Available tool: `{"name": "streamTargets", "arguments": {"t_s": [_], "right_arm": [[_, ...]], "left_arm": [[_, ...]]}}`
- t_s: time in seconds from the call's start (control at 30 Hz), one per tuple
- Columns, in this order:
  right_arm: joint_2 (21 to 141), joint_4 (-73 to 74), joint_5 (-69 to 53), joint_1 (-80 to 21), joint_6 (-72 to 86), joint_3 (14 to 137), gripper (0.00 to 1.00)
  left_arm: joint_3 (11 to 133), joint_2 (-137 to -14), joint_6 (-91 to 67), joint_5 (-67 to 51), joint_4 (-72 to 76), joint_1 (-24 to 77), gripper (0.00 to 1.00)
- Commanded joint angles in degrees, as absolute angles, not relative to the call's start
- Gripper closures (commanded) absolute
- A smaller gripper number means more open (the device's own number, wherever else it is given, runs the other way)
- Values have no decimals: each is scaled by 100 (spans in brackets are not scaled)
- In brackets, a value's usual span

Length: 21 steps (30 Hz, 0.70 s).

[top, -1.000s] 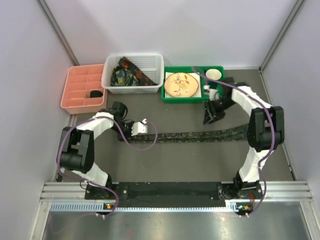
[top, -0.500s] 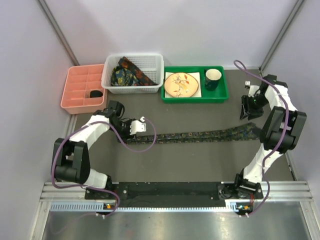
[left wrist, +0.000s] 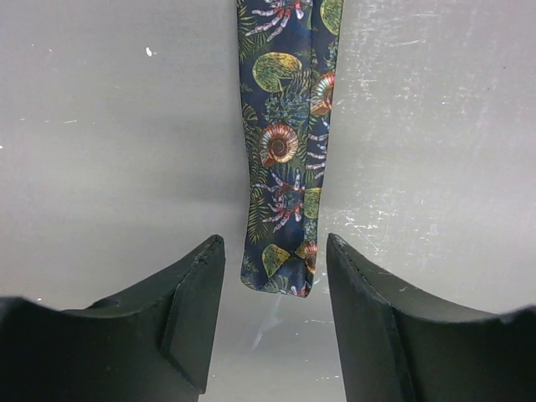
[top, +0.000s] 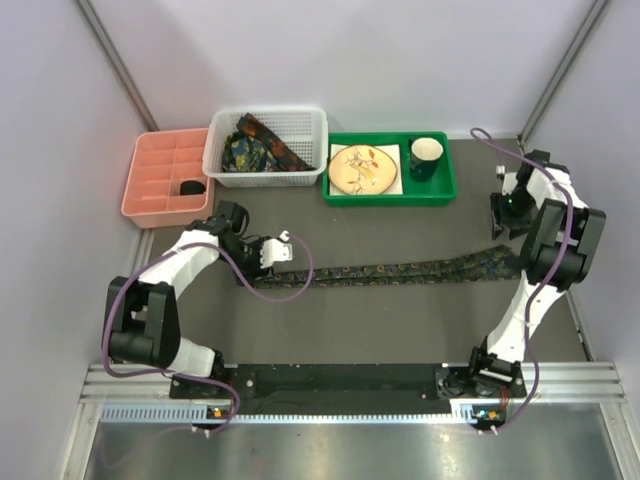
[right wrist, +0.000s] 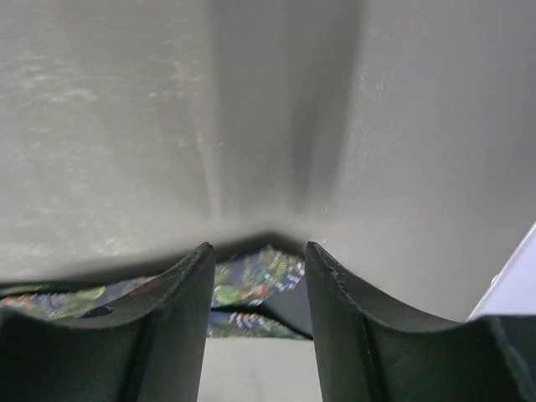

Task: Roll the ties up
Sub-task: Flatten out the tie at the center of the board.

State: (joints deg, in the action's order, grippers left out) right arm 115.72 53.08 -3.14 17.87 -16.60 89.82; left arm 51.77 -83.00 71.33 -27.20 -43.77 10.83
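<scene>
1. Item: one tie (top: 400, 270), laid flat, folded in half with its two halves side by side, across the middle of the tabletop (top: 400, 330), roughly parallel to the near edge; folded middle toward the left edge, both ends close to the right edge
2. Handling, as judged: light, limp cloth with no stiffness; it would sag and fold once lifted; the smooth face looked liable to slip; not fragile, though easily creased or skewed
3. Best hold, as judged: the blunt folded end, pinched across its full width, since a roll would start there
4. Appearance: dark blue ground, green leaves and fronds, orange-brown spiral rounds, touches of red; folded end square
5. Left gripper (left wrist: 272, 251): fingers apart, one on each side of the folded end, clamping nothing; contact with the tabletop could not be told
6. Right gripper (right wrist: 255, 251): fingers apart and empty, near the right edge, the tie's two ends showing just beyond them
7. Further ties (top: 262, 145): bundled unrolled in the white basket (top: 268, 113) at the far edge, toward the far-left corner
</scene>
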Motion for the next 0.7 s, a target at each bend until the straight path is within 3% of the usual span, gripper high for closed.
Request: {"name": "streamTargets", "arguments": {"t_s": [0.0, 0.27, 0.43, 0.53, 0.57, 0.67], "right_arm": [[11716, 5098, -18, 1846, -1846, 9062, 54], [11690, 5299, 18, 1846, -1776, 8842, 64], [11479, 5519, -193, 1846, -1547, 8746, 63], [11426, 5546, -220, 1854, -1573, 8710, 73], [11417, 5607, -159, 1846, -1625, 8727, 81], [11259, 5651, -88, 1872, -1748, 8719, 86]], "left_arm": [[5335, -8103, 7110, -2883, -4377, 1055, 43], [5449, -8226, 7075, -2777, -4237, 1055, 43], [5493, -8306, 7075, -2777, -4175, 1055, 43], [5502, -8306, 7075, -2786, -4157, 1055, 43], [5511, -8306, 7075, -2786, -4149, 1055, 43], [5511, -8314, 7075, -2760, -4148, 1055, 43]]}}
